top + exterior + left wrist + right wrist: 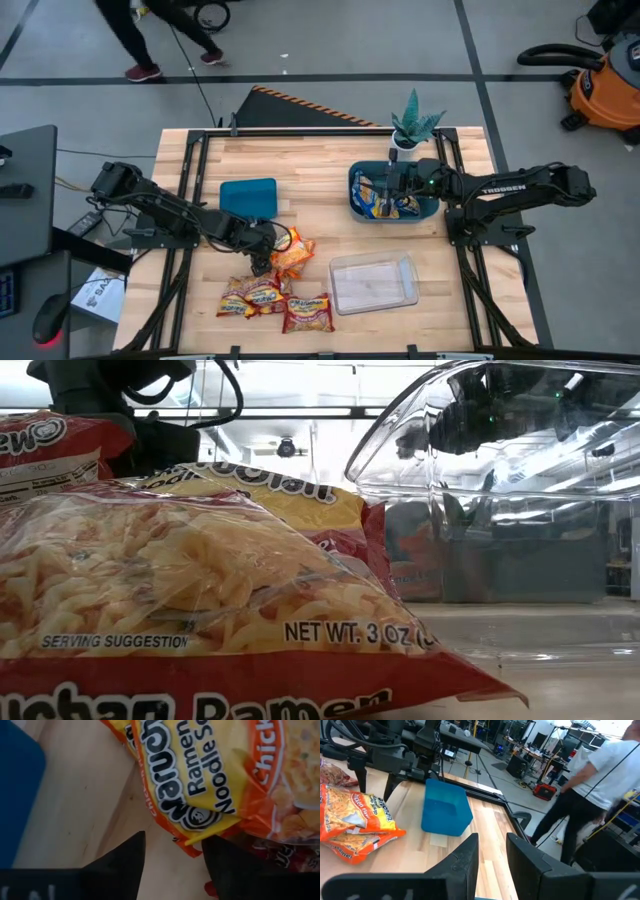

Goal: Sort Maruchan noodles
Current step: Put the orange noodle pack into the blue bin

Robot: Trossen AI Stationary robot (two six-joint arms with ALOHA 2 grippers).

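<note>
1. I see the Maruchan noodles as flat, glossy plastic packets lying loose on the pale wooden table, near its front edge on the left arm's side. Two orange packets, one on top of the other, lie nearest the arm, and two red-and-yellow packets and another red one lie just in front of them, touching or overlapping.
2. In the low view a red packet fills the foreground; its printed picture shows wavy noodles.
3. My left gripper is low at an orange packet's edge. In the left wrist view its dark fingers stand apart with bare wood between them, and the packet's yellow-and-orange corner lies just beyond the tips, not clamped.
4. A teal bin, smooth, rectangular with rounded corners, sits just behind the left gripper; I see nothing in it.
5. A second teal bin sits on the right side and holds blue-and-yellow packets.
6. My right gripper is above that bin; the right wrist view shows its fingers parted, holding nothing.
7. A clear, thin-walled plastic container lies near the front, right of the loose packets, with nothing visible inside.
</note>
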